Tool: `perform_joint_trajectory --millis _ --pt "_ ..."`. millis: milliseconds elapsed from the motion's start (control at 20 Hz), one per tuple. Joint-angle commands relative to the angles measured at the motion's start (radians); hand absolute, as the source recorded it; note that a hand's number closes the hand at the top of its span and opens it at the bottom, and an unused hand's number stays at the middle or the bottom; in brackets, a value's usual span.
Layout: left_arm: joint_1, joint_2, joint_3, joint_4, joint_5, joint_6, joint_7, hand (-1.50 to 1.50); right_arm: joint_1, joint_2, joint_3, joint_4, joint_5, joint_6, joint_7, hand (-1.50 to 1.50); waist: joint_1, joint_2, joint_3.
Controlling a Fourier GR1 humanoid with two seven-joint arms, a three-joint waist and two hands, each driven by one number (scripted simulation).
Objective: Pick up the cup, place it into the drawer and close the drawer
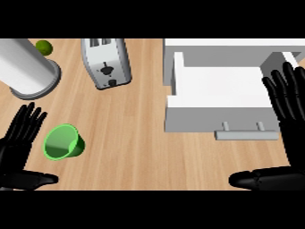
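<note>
A green cup (64,142) stands upright on the wooden counter at the lower left, its mouth facing up. My left hand (13,150) rests open just left of it, fingers straight and thumb out, not touching it. A white drawer (221,109) stands pulled open at the right, with a grey handle (246,133) on its front and nothing inside that I can see. My right hand (294,129) is open beside the drawer's right edge, fingers pointing up, thumb stretched left below the handle.
A silver toaster (106,62) lies at the top centre. A large white cylinder (19,67) stands at the top left, with a small green fruit (44,46) behind it. The white cabinet body (240,49) sits behind the drawer.
</note>
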Motion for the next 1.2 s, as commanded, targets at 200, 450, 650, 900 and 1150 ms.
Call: perform_joint_trajectory --millis 200,450,650,900,1150 --pt "-0.002 0.000 -0.011 0.209 -0.101 -0.025 -0.189 -1.50 -0.030 0.004 0.001 0.015 0.016 -0.009 0.007 -1.50 0.001 0.000 0.000" --pt "-0.115 0.061 0.030 0.402 -0.106 -0.036 -0.260 -1.50 -0.005 -0.020 -0.035 -0.038 -0.037 0.023 0.035 -1.50 -0.002 0.000 0.000" --pt "-0.150 0.038 0.011 0.547 -0.163 -0.010 -0.367 -1.50 -0.049 0.011 0.014 -0.035 0.006 -0.028 0.083 -1.50 -0.004 0.001 -0.001" --pt "-0.117 0.062 0.019 0.521 -0.141 -0.021 -0.376 -1.50 -0.074 -0.013 -0.029 0.045 -0.017 0.009 0.030 -1.50 0.002 0.000 0.000" --pt "-0.194 0.092 0.009 0.768 -0.206 -0.021 -0.553 -1.50 -0.001 0.009 0.002 -0.036 -0.010 0.005 0.046 -1.50 -0.004 0.001 -0.001"
